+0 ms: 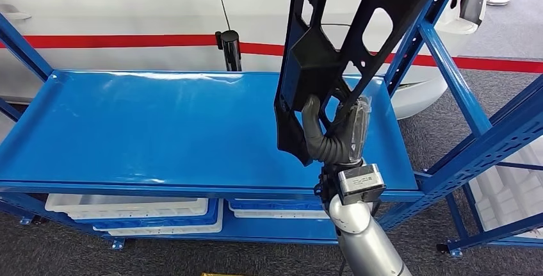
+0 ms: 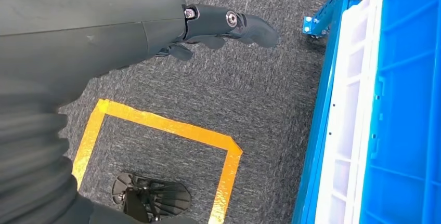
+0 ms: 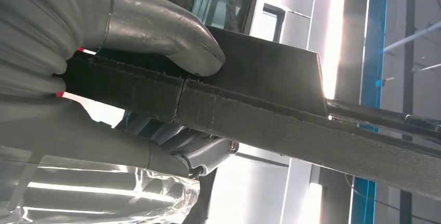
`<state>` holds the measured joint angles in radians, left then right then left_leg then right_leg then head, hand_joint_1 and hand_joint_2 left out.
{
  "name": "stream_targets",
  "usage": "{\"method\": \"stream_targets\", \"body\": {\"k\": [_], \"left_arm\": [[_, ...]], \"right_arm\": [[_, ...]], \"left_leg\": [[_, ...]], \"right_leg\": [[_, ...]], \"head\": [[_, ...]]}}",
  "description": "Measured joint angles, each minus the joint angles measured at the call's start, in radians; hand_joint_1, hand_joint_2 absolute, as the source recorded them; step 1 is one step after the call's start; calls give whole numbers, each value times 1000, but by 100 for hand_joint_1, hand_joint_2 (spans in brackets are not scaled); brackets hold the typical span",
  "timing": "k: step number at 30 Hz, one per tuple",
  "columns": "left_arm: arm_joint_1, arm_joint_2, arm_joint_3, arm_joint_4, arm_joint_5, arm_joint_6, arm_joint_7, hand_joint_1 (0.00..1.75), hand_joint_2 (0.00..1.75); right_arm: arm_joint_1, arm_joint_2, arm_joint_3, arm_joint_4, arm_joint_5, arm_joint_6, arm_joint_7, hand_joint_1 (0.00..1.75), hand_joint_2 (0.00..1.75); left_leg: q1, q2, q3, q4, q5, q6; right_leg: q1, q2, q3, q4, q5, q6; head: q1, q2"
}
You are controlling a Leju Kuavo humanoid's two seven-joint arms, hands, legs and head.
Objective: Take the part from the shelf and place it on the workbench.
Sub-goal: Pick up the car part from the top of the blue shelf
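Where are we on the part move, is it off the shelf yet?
Done: the right hand grips the black part and has it raised above the blue shelf; the right wrist view shows its thumb pressed on the part's edge. In hand: carrying it. Left: setting it on the workbench. The left hand hangs over the carpet, holding nothing.

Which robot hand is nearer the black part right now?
Right. The right robot hand grips the black part above the blue shelf. The left robot hand hangs over the carpet beside the rack, holding nothing.
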<state>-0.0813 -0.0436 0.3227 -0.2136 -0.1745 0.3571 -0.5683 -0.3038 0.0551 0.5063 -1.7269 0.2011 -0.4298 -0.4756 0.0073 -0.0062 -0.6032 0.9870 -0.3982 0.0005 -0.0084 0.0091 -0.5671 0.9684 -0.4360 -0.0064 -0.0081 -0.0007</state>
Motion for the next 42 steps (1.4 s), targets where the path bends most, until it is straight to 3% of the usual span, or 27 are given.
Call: {"method": "stream_targets", "body": {"k": [6,9,10,11,13,15,16,18,19,20,22,25,27,29,30,31,33,35,36,38,40,42], "left_arm": [[-1,1,16,0,7,-4,-6,0,175],[-2,4,19,0,3,-5,1,0,175],[-4,4,20,0,3,-5,3,0,175],[-5,4,21,0,4,-5,5,0,175],[-8,3,23,0,6,-7,7,0,175],[-8,3,24,0,8,-7,9,0,175],[-8,2,25,1,8,-7,9,0,175],[-8,2,26,1,9,-8,9,0,175],[-8,3,27,1,9,-8,9,0,175],[-7,4,28,1,10,-8,8,0,175],[-6,5,30,1,16,-10,6,0,175],[-3,2,34,2,20,-11,3,0,175],[-3,1,39,2,20,-12,0,0,175],[-3,1,41,2,20,-13,-1,0,175],[-2,1,42,2,20,-13,-2,0,175],[-2,0,42,2,20,-13,-2,0,175],[-3,0,43,2,20,-13,-2,0,175],[-5,4,43,2,20,-13,-2,0,175],[-6,5,44,2,20,-13,-3,0,175],[-7,7,45,1,21,-13,-4,0,175],[-8,8,46,1,21,-13,-4,0,175],[-10,5,46,1,20,-13,-4,0,175]], "right_arm": [[1,-15,3,3,-25,28,14,175,175],[2,-21,3,4,-33,35,8,175,175],[2,-24,4,5,-34,36,6,175,175],[2,-27,4,5,-35,37,3,175,175],[5,-35,5,8,-37,38,-2,175,175],[11,-43,6,13,-39,39,-4,175,175],[13,-46,6,16,-39,39,-4,175,175],[14,-49,6,19,-40,40,-4,175,175],[13,-49,7,20,-41,41,-5,175,175],[12,-49,8,21,-43,42,-7,175,175],[11,-47,9,24,-48,45,-11,175,175],[10,-45,11,30,-51,47,-12,175,175],[8,-42,11,34,-52,47,-12,175,175],[8,-41,11,38,-57,47,-12,175,175],[9,-41,11,40,-61,47,-12,175,175],[9,-41,11,42,-64,47,-12,175,175],[8,-40,11,45,-66,47,-12,175,175],[6,-39,11,45,-66,46,-12,175,175],[5,-38,11,46,-66,46,-12,175,175],[4,-36,12,47,-67,46,-13,175,175],[4,-35,12,48,-67,46,-13,175,175],[1,-36,12,49,-67,46,-13,175,175]], "left_leg": [[-1,0,-1,2,-1,4],[-1,1,11,-19,9,28],[1,2,21,-37,19,38],[4,3,30,-54,28,45],[7,4,32,-65,35,51],[8,4,26,-63,38,47],[10,3,22,-61,39,42],[18,1,10,-43,35,24],[20,0,0,-28,30,12],[21,0,-8,-12,23,1],[22,1,-20,6,15,-14],[33,3,-29,28,0,-21],[35,5,-64,117,-62,-24],[34,6,-120,251,-133,-24],[32,6,-137,294,-150,-20],[29,6,-137,303,-148,-12],[13,4,-77,209,-102,20],[-7,7,-7,94,-65,60],[-17,8,10,63,-58,73],[-31,12,16,41,-50,85],[-26,13,34,-2,-26,92],[-17,16,47,-39,1,93]], "right_leg": [[-4,0,1,-2,2,3],[-6,-1,4,-9,6,17],[-4,-2,-3,5,-4,16],[-2,-3,-19,39,-23,13],[-7,-3,-81,168,-81,5],[-17,-3,-129,267,-115,13],[-23,-4,-126,263,-110,24],[-37,-7,-60,143,-68,52],[-39,-9,-26,84,-49,61],[-39,-9,-4,45,-38,61],[-33,-6,-2,40,-34,42],[-33,-4,-8,45,-26,16],[-28,-4,-10,45,-21,7],[-19,-5,-16,45,-17,2],[-13,-5,-19,45,-16,-1],[-6,-5,-21,45,-14,-3],[7,-4,-23,45,-11,-8],[11,-5,-23,44,-8,-9],[8,-6,-23,42,-6,-7],[2,-8,-22,35,0,0],[3,-9,-25,32,1,8],[5,-8,-54,89,-31,5]], "head": [[0,0],[0,0],[1,0],[2,0],[3,0],[3,0],[3,0],[4,0],[6,0],[7,0],[7,0],[4,0],[2,0],[1,0],[1,0],[1,0],[1,0],[8,0],[9,0],[7,0],[4,0],[8,0]]}}
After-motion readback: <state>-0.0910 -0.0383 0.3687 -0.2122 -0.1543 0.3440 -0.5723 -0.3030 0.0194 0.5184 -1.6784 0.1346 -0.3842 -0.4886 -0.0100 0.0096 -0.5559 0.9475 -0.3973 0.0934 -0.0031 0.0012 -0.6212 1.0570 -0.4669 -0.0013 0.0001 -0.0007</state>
